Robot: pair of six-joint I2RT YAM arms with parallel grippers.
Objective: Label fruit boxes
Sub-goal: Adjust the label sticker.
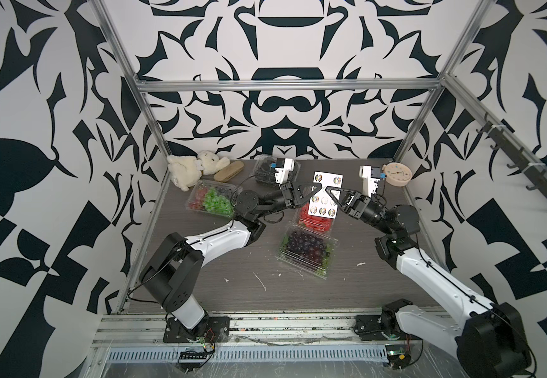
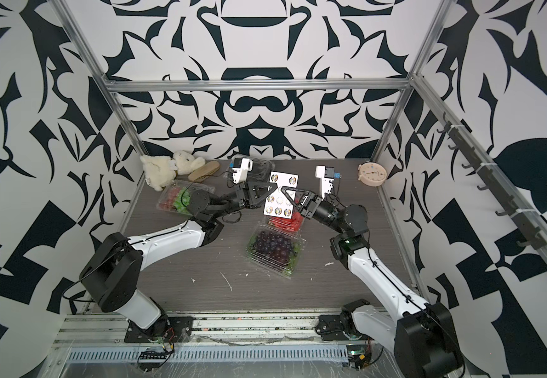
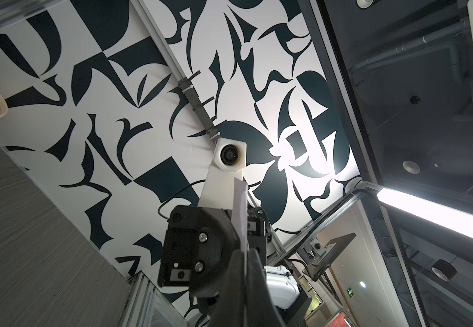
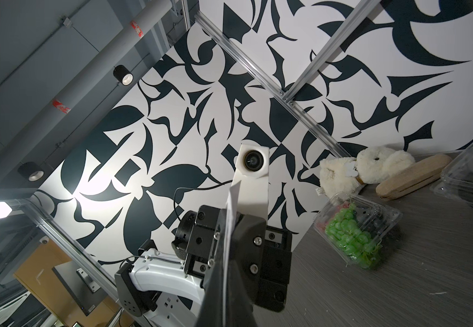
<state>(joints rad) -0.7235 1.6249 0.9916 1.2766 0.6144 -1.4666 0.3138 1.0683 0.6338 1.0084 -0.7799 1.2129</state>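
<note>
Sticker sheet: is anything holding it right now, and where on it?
Both grippers hold the sticker sheet: the left gripper pinches it from one side, the right gripper from the opposite side, about mid-sheet, over the strawberry box.

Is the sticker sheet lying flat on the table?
No, the left hand and the right hand hold the sticker sheet up over the strawberry box.

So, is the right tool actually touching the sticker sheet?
Touching. The right wrist view shows the sticker sheet clamped edge-on inside the shut right tool.
</note>
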